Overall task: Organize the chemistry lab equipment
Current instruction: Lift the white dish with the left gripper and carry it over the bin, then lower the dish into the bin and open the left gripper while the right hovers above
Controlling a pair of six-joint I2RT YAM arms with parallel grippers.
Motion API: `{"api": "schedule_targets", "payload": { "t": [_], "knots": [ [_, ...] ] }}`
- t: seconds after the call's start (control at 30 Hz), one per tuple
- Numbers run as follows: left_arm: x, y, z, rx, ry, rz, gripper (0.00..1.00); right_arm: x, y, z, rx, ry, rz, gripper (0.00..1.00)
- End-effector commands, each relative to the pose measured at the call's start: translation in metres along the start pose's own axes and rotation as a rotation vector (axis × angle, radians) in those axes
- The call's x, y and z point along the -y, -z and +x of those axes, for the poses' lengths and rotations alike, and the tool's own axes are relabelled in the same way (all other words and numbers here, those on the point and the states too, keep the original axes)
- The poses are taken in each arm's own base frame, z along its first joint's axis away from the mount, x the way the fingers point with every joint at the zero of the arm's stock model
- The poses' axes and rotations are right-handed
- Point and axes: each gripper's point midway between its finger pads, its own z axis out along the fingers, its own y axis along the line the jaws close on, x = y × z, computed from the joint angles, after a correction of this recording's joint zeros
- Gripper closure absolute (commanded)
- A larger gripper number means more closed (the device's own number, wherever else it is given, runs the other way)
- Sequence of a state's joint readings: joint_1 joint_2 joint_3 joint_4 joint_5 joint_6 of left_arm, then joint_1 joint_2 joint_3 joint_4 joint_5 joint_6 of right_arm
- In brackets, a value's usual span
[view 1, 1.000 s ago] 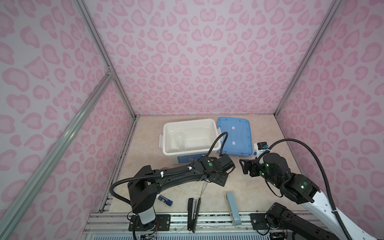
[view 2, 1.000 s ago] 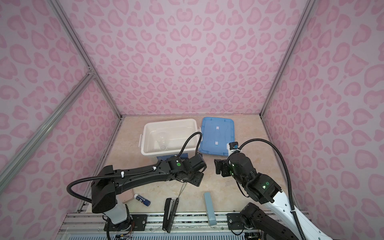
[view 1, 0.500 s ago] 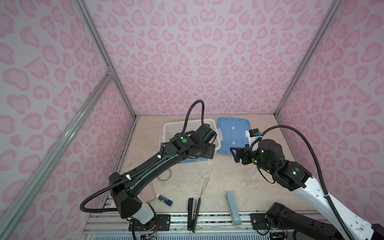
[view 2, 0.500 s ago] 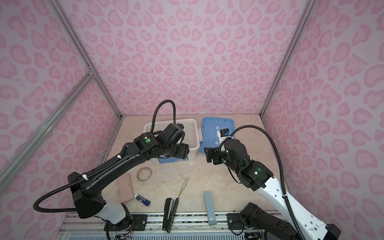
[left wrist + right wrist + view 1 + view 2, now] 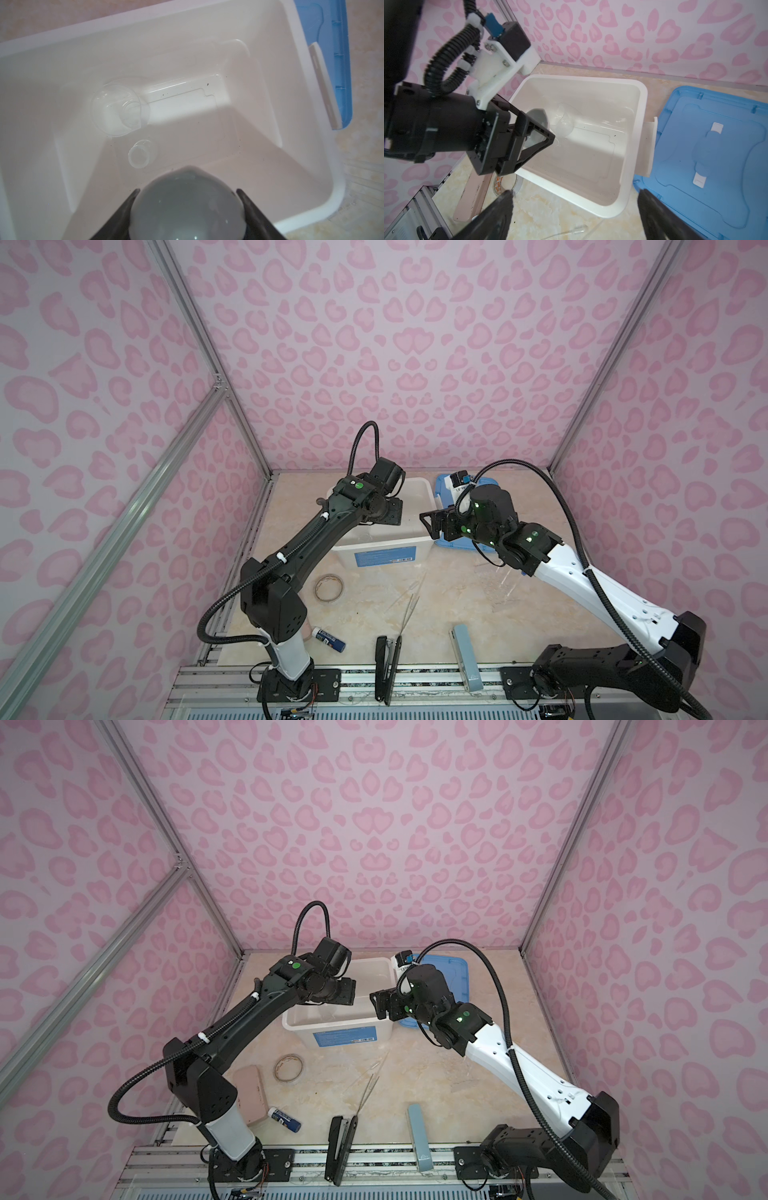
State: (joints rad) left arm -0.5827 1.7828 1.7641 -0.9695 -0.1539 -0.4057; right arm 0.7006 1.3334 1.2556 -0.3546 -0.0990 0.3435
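left gripper (image 5: pixel 188 191) grasping white dish (image 5: pixel 187 209) over bin (image 5: pixel 581 80); right gripper (image 5: pixel 575 196) spread, empty, by rim

One white plastic bin (image 5: pixel 583 80), one blue lid (image 5: pixel 455 977), two staplers (black one (image 5: pixel 384 664), pale-blue one (image 5: pixel 466 657)), one tape roll (image 5: pixel 328 600), two clear vessels (image 5: pixel 120 110), one grey-white dish (image 5: pixel 187 207).

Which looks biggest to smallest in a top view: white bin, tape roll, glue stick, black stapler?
1. white bin, though partly hidden
2. black stapler, nearer the front edge, which may flatter it
3. tape roll
4. glue stick, about as long as the roll but thinner
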Motion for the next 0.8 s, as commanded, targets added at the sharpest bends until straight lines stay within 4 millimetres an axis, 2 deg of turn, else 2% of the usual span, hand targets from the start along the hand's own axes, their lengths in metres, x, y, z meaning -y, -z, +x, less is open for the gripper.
{"api": "schedule_targets", "payload": {
  "t": [0.0,0.1,0.27,0.53,0.77],
  "knots": [
    [-0.006,-0.018,-0.011,0.015,-0.004,-0.022,0.44,-0.009,-0.017,-0.006,0.016,0.037,-0.041,0.06],
    [-0.01,-0.038,-0.016,0.022,-0.002,-0.04,0.44,-0.009,-0.033,-0.004,-0.003,0.054,-0.045,0.07],
    [-0.02,-0.071,-0.01,-0.005,0.037,-0.028,0.44,-0.01,-0.051,0.002,-0.034,0.047,-0.056,0.08],
    [-0.024,-0.106,0.007,-0.037,0.056,-0.048,0.45,-0.005,-0.064,0.013,-0.05,0.029,-0.039,0.09],
    [-0.028,-0.124,0.016,-0.046,0.069,-0.068,0.45,-0.004,-0.071,0.02,-0.071,0.018,-0.042,0.09]
  ]
}}
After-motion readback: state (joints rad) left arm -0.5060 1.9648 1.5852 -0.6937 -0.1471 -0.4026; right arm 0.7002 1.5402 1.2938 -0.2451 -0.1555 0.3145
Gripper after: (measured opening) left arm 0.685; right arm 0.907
